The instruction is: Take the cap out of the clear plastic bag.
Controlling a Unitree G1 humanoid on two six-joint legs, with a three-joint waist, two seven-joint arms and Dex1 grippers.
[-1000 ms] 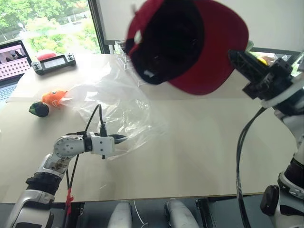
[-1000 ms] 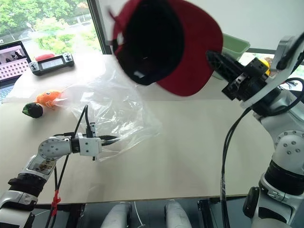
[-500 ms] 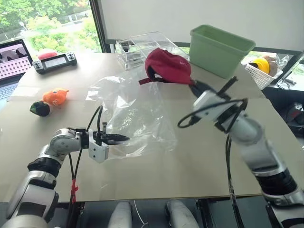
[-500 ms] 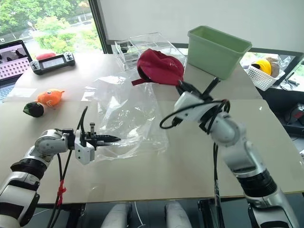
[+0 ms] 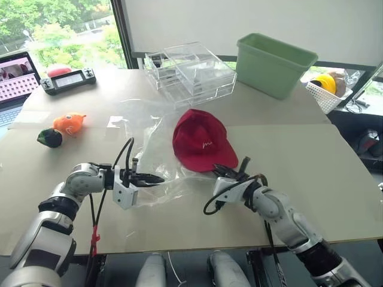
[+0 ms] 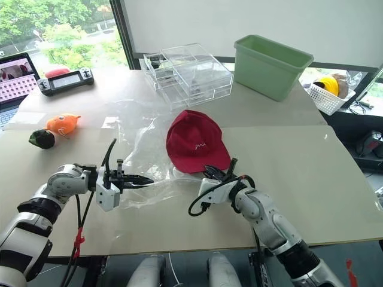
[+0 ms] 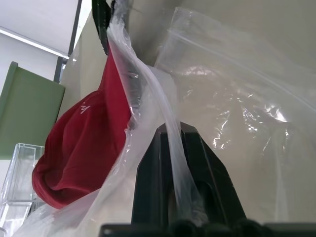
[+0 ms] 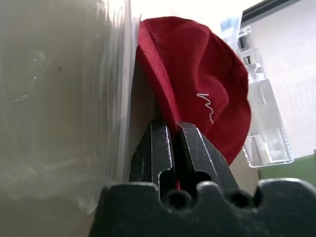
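Head pair: high above the beige table (image 5: 299, 179), facing forward and down, both eyes sharing the whole tabletop.
Left wrist: very close, low, looking along its jaws into the crinkled clear plastic bag (image 7: 232, 103).
Right wrist: very close, low, looking along its jaws at the dark red fabric cap (image 8: 197, 79).
Shared by both wrists: the cap, the bag film.

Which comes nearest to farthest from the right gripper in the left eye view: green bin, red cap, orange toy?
From the right gripper:
1. Red cap, its brim pinched in the gripper.
2. Green bin, at the table's far side.
3. Orange toy, far across on the robot's left.
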